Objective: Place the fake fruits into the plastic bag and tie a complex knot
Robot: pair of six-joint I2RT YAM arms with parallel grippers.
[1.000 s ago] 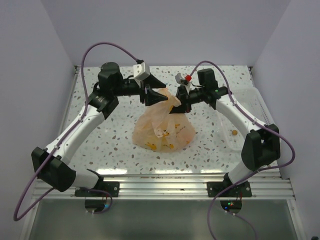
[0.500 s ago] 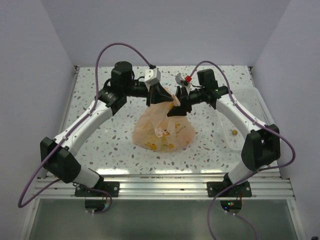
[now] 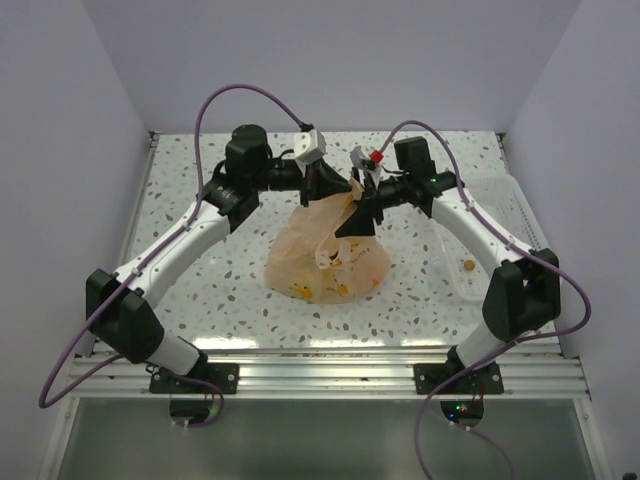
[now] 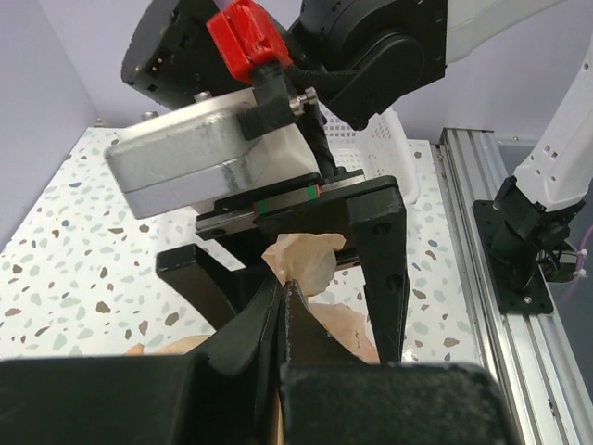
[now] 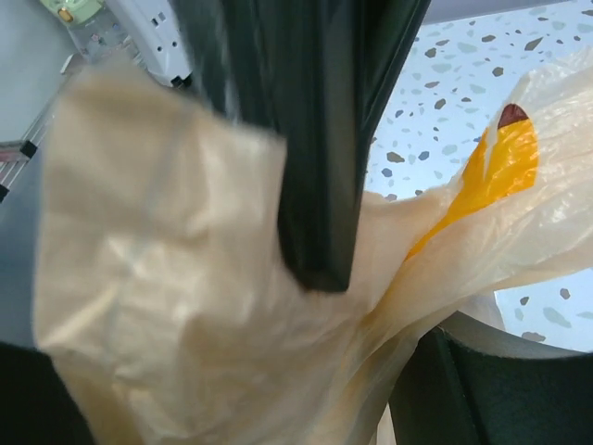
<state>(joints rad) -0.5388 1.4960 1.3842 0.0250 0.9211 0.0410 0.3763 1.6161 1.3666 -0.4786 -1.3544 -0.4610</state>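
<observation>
Fingers [image 4: 243, 332] of my left gripper [image 4: 281, 287] clench the crinkly peach-orange plastic bag [image 3: 330, 260]; right gripper [image 3: 355, 218] released. Slippery, flimsy: I'd pinch bunched film.

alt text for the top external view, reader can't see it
A peach-orange plastic bag sits on a speckled table, with the left gripper shut on its bunched top and the right gripper open beside it. Yellow printed figures show on the film.

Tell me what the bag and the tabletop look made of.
The plastic bag: thin, translucent peach film, slightly glossy; it crinkles and a yellow print shows on it. The table: hard, smooth, white with terrazzo-style speckles; real stone or printed laminate, I cannot tell.
</observation>
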